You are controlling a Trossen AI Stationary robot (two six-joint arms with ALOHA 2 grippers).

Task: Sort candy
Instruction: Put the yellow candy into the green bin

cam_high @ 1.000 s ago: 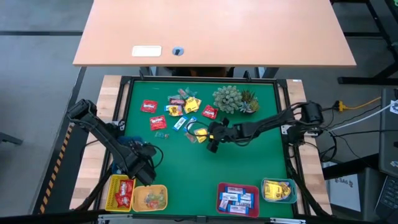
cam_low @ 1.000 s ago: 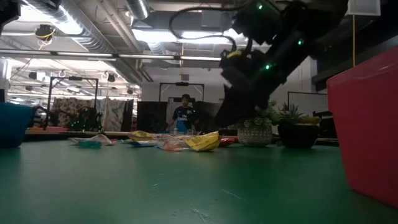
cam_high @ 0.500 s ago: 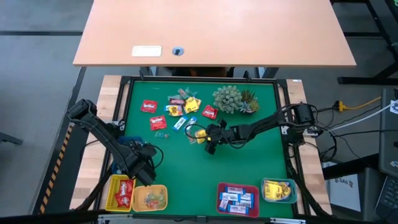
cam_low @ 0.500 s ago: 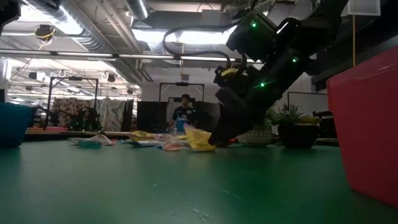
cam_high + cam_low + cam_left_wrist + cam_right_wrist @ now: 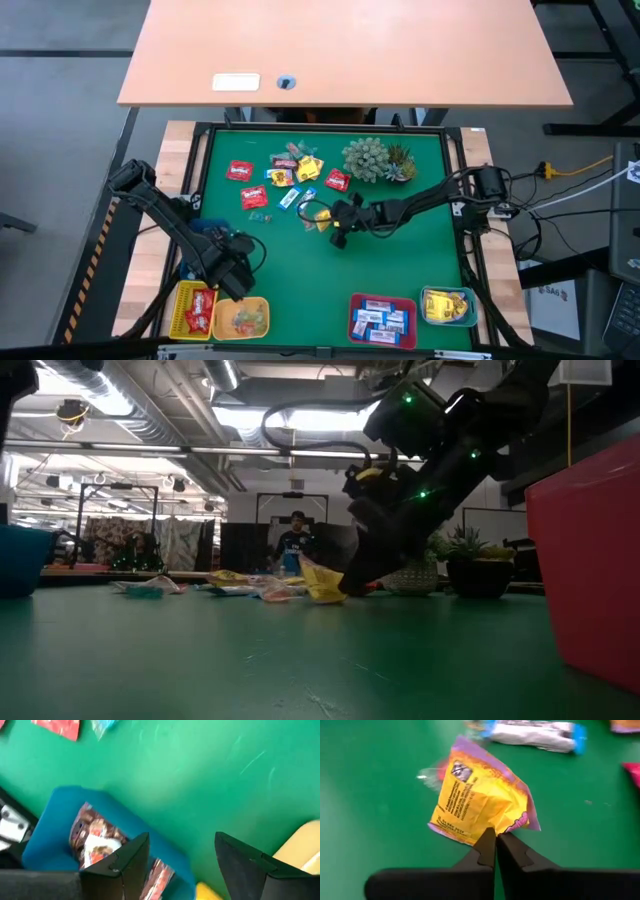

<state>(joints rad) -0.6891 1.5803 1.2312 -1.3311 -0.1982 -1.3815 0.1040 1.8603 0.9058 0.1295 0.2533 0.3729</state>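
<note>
**Right gripper closes on yellow packet; lift not yet begun**

The right gripper [image 5: 495,842] has descended from its raised position of a second ago and now pinches the near edge of the yellow candy packet [image 5: 479,802], fingers clamped together on the wrapper. In the low view the packet [image 5: 322,582] stands tilted up off the green mat [image 5: 400,260], where it lay flatter a second ago; this indicates the grasp has taken hold. The packet remains at mid-table, just beside the loose candy pile [image 5: 285,175] and near the spiky plant [image 5: 372,158].

The left gripper [image 5: 182,862] hovers with fingers spread and empty above the blue tray [image 5: 55,827], near the yellow tray [image 5: 195,308] at the table's front left corner.

Assessment: the pick phase is not yet complete. The next phase is probably transport to the tray of yellow packets [image 5: 448,306] at front right. A thin edge grip may slip during the move.
</note>
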